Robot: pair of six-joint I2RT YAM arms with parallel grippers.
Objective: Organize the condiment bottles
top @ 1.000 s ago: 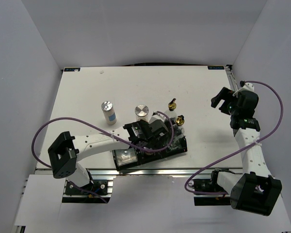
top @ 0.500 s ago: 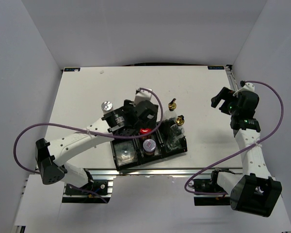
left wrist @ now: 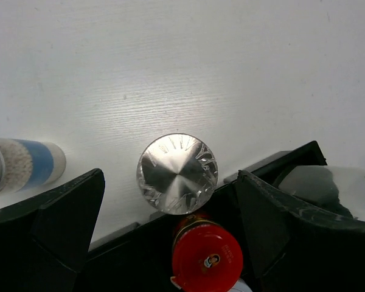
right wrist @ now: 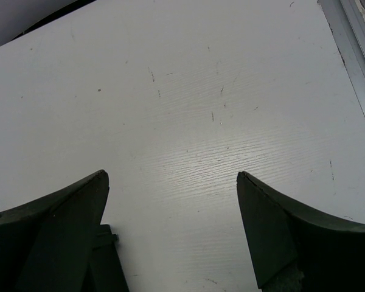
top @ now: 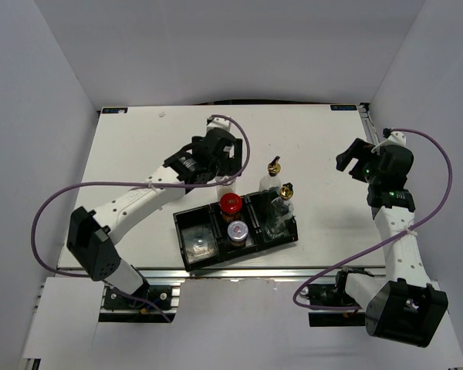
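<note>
My left gripper [top: 216, 171] is open and hovers over a silver-lidded shaker [left wrist: 177, 173] that stands on the table just behind the black tray [top: 187, 220]. Its fingers are on either side of the lid and apart from it. A second shaker with a blue label [left wrist: 25, 164] stands to the left. The red-lidded jar [top: 230, 203] and a third silver-lidded shaker [top: 237, 230] stand in the tray's middle compartment. One gold-pourer bottle [top: 284, 193] stands in the right compartment, the other [top: 274, 164] on the table behind it. My right gripper [top: 352, 160] is open and empty at the far right.
Something pale and shiny [top: 201, 247] shows in the tray's left compartment; I cannot tell what it is. The left arm hides the blue-labelled shaker and part of the other table shaker in the top view. The table's metal right edge [right wrist: 359, 42] lies near my right gripper.
My left gripper has lifted off the tray's middle compartment, leaving the red-lidded jar there, and moved back over the silver-lidded shaker behind the tray. The right arm has not moved.
</note>
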